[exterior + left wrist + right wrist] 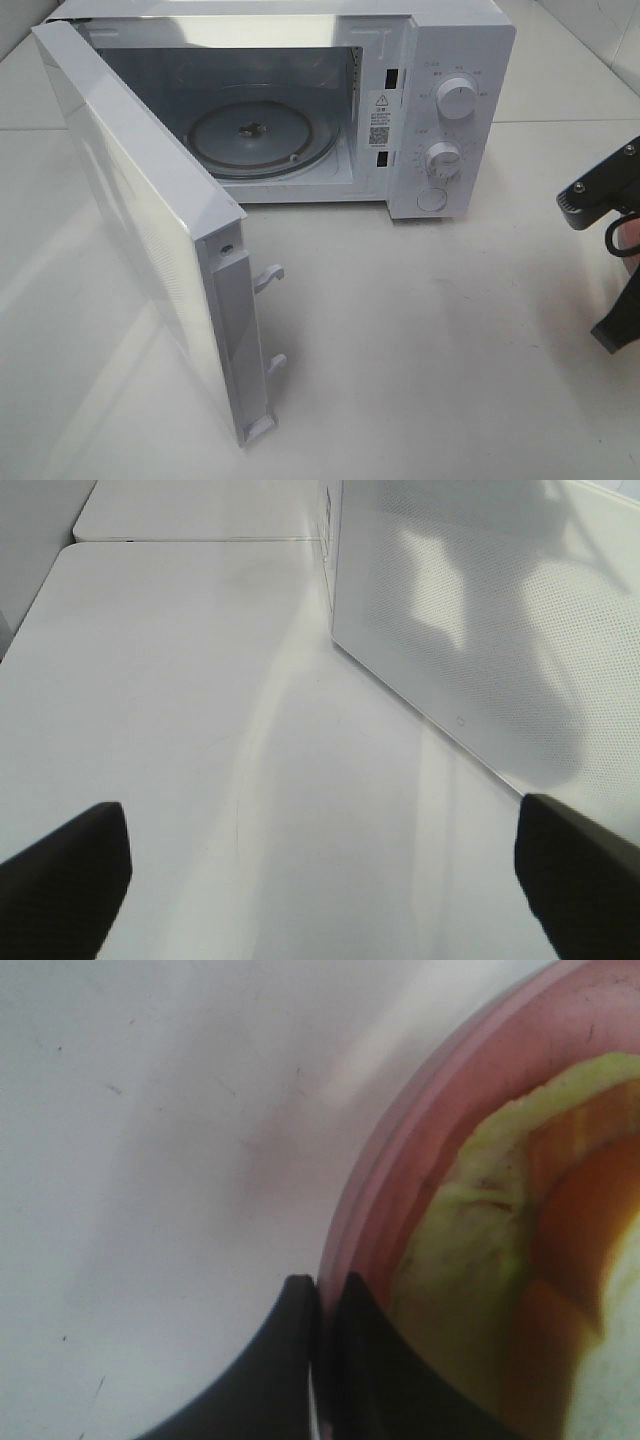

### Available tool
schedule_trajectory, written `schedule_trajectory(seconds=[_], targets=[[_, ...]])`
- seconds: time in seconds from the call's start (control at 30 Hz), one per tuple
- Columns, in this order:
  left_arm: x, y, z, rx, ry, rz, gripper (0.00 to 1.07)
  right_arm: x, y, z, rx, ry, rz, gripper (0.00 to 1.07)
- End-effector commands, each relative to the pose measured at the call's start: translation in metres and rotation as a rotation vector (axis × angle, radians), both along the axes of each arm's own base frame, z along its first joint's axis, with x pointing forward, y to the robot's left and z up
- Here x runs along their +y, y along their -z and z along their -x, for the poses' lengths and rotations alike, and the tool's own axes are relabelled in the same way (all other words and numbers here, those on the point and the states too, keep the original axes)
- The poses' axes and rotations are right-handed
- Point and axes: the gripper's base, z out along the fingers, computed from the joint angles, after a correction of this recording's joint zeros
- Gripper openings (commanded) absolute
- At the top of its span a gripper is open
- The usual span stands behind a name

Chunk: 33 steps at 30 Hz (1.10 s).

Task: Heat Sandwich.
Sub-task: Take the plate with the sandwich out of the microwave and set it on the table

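The white microwave (pixel 452 45) stands at the back of the table with its door (pixel 130 220) swung wide open to the left. Its glass turntable (pixel 262 135) is bare. In the right wrist view my right gripper (pixel 318 1295) is shut on the rim of the pink plate (pixel 400 1160). The sandwich (pixel 480 1260), yellowish-tan with green filling, lies on that plate. The right arm (pixel 600 200) shows at the far right edge of the high view, with a pink sliver of the plate beside it. My left gripper (pixel 320 870) is open and holds nothing, hovering over the table beside the door's outer face (pixel 480 610).
Two latch hooks (pixel 270 278) stick out of the door's free edge toward the middle of the table. Two dials (pixel 457 100) and a round button sit on the microwave's right panel. The white tabletop (pixel 430 350) stretches from the microwave to the right arm.
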Motion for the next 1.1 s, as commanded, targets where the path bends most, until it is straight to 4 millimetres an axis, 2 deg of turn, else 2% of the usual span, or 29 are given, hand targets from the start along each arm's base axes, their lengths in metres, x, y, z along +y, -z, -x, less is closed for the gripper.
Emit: schedule_trajectory(seconds=[0.03, 0.27, 0.57, 0.83, 1.1], targets=[[0.0, 0.0, 0.004, -0.032, -0.006, 0.002, 0.99, -0.003, 0.002, -0.016, -0.021, -0.008, 0.016, 0.01], [0.0, 0.0, 0.004, -0.032, -0.006, 0.002, 0.99, -0.009, 0.018, -0.043, -0.015, 0.021, -0.01, 0.01], [0.0, 0.0, 0.004, -0.032, -0.006, 0.002, 0.99, -0.023, 0.038, -0.068, -0.019, 0.087, -0.032, 0.01], [0.0, 0.0, 0.004, -0.032, -0.006, 0.002, 0.99, -0.037, 0.054, -0.079, -0.039, 0.124, -0.075, 0.0], [0.0, 0.0, 0.004, -0.032, -0.006, 0.002, 0.99, -0.04, 0.071, -0.084, -0.015, 0.106, -0.069, 0.01]])
